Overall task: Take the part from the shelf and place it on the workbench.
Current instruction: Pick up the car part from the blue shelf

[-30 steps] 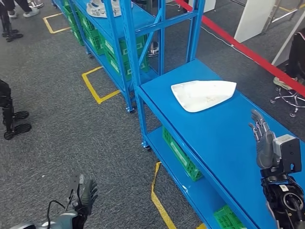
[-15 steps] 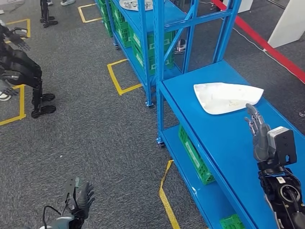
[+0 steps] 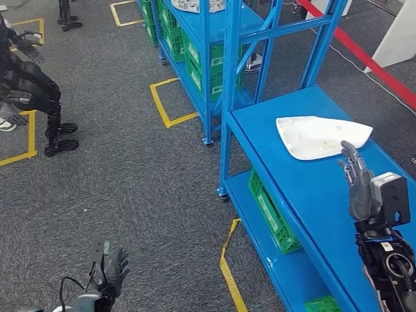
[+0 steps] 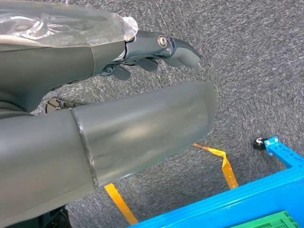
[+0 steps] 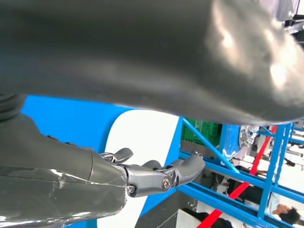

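A flat white part (image 3: pixel 321 136) lies on the top of the blue workbench (image 3: pixel 314 195), toward its far end; it shows as a white patch (image 5: pixel 141 142) in the right wrist view. My right hand (image 3: pixel 357 179) is raised over the workbench just in front of the part, fingers apart and holding nothing. My left hand (image 3: pixel 112 273) hangs low over the grey carpet at the lower left, fingers spread and empty; its fingers (image 4: pixel 161 50) point over the floor in the left wrist view. Other pale parts (image 3: pixel 196 5) lie on the blue shelf (image 3: pixel 210 32) behind.
Green crates (image 3: pixel 272 214) sit on the workbench's lower level and in the shelf (image 3: pixel 206 62). Yellow tape marks (image 3: pixel 166 104) lie on the carpet. A dark robot's legs (image 3: pixel 47 104) stand at the far left. A red barrier belt (image 3: pixel 372 68) runs above the floor at the right.
The whole picture has shifted to the right, so the camera has turned left. Both hands keep their poses, open and empty, and the part stays on the workbench.
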Controlling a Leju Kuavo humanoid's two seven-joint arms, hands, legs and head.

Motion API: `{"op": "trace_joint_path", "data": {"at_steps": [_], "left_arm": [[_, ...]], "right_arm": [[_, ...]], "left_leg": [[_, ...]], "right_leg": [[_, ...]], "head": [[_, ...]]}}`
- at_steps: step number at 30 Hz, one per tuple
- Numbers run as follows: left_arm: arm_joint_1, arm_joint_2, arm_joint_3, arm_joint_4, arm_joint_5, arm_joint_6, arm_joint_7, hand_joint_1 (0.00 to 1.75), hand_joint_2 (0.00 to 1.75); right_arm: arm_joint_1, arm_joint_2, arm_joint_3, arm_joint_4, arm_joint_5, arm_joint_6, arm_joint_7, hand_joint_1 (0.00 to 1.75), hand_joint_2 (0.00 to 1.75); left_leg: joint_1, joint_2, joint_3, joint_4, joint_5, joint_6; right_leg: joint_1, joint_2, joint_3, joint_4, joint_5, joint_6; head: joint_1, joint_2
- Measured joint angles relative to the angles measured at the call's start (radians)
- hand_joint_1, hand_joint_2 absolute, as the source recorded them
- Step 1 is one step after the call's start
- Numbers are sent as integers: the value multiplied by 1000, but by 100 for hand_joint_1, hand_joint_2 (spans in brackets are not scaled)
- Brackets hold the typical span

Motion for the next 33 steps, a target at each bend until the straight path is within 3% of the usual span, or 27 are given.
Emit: {"op": "trace_joint_path", "data": {"at_steps": [3, 5, 7, 10, 11, 12, 13, 15, 17, 19, 22, 23, 25, 27, 28, 29, 31, 33], "left_arm": [[0, 0, 0, 0, 0, 0, 0, 0, 0], [0, 2, 1, 0, 0, 0, 0, 0, 0], [-1, 3, 3, 0, 0, 0, -1, 0, 0], [-5, 2, 6, 0, 0, 0, 0, 0, 0], [-6, 1, 6, 0, 1, 0, 0, 0, 0], [-5, 1, 7, 0, 1, 0, 0, 0, 0], [-4, 0, 7, 0, 1, 0, 0, 0, 0], [-4, 2, 10, 0, 1, 0, 0, 0, 0], [-7, 7, 13, 0, 1, 0, 0, 0, 0], [-6, 9, 14, 0, 2, 0, -1, 0, 0], [-1, 8, 15, 0, 2, 0, 0, 0, 0], [-2, 8, 15, 0, 2, 0, 0, 0, 0], [-3, 6, 15, 0, 2, 0, -1, 0, 0], [-1, 5, 15, 0, 2, 0, -1, 0, 0], [0, 4, 15, 0, 2, 1, -1, 0, 0], [0, 4, 15, 0, 2, 1, -1, 0, 0], [-2, 6, 16, 0, 2, 1, -2, 0, 0], [-6, 10, 16, 0, 2, 2, -3, 0, 0]], "right_arm": [[0, 0, 0, 0, 0, -5, 2, 0, 0], [-1, -1, 0, 0, 0, -7, 5, 0, 0], [-4, -2, 1, -1, 0, -9, 6, 0, 0], [-2, -7, 2, 0, 0, -11, 7, 0, 0], [3, -9, 2, 0, 0, -12, 8, 0, 0], [7, -9, 3, 1, 0, -12, 9, 0, 0], [9, -10, 4, 1, 0, -12, 9, 0, 0], [11, -10, 5, 2, 0, -14, 9, 0, 0], [13, -10, 6, 2, 0, -15, 9, 0, 0], [17, -10, 8, 3, 0, -15, 10, 0, 0], [17, -10, 8, 1, 2, -15, 9, 0, 0], [16, -10, 8, 0, 2, -15, 9, 0, 0], [14, -11, 8, 0, 4, -15, 10, 0, 0], [16, -11, 10, 0, 5, -15, 12, 0, 0], [17, -11, 10, 0, 6, -16, 14, 0, 0], [17, -11, 11, 0, 7, -16, 15, 0, 0], [17, -11, 11, -2, 8, -16, 15, 0, 0], [17, -11, 11, -4, 8, -16, 16, 0, 0]], "left_leg": [[0, 0, -1, 0, 0, 1], [2, -1, 9, -15, 3, 12], [9, -2, 33, -47, 11, 25], [13, -7, 49, -63, 14, 27], [14, -10, 49, -62, 12, 25], [16, -15, 50, -59, 9, 21], [20, -19, 51, -54, 5, 15], [29, -28, 51, -35, -9, -4], [31, -36, 40, -8, -22, -25], [29, -42, 29, 3, -22, -37], [36, -32, 10, 40, -40, -43], [36, -25, -15, 90, -62, -42], [31, -16, -98, 241, -115, -34], [22, -17, -165, 337, -126, -20], [15, -17, -170, 327, -102, -10], [6, -17, -156, 278, -62, 2], [-13, -17, -97, 137, 14, 26], [-25, -16, -58, 49, 33, 36]], "right_leg": [[0, 0, 1, -1, 1, 2], [-1, 0, 8, -12, 4, 12], [-2, 20, 2, 11, -14, 20], [-9, 56, -91, 203, -99, 21], [-13, 59, -121, 257, -114, 23], [-18, 60, -135, 275, -109, 25], [-25, 60, -127, 250, -83, 30], [-40, 65, -72, 126, -16, 46], [-45, 76, -34, 46, 6, 51], [-39, 82, -34, 46, -1, 36], [-33, 79, -31, 49, -2, 17], [-30, 78, -27, 48, -4, 11], [-20, 74, -23, 47, -8, 2], [-9, 74, -16, 46, -15, -8], [-4, 74, -10, 46, -19, -12], [0, 74, -3, 46, -23, -15], [6, 75, 9, 45, -34, -17], [9, 75, 12, 44, -43, -14]], "head": [[0, 0], [-3, 0], [0, 0], [8, 0], [9, 0], [10, 0], [10, 0], [12, 0], [16, 0], [14, 0], [-1, 0], [-6, 0], [-14, 0], [-20, 0], [-22, 0], [-23, 0], [-23, 0], [-21, 0]]}}
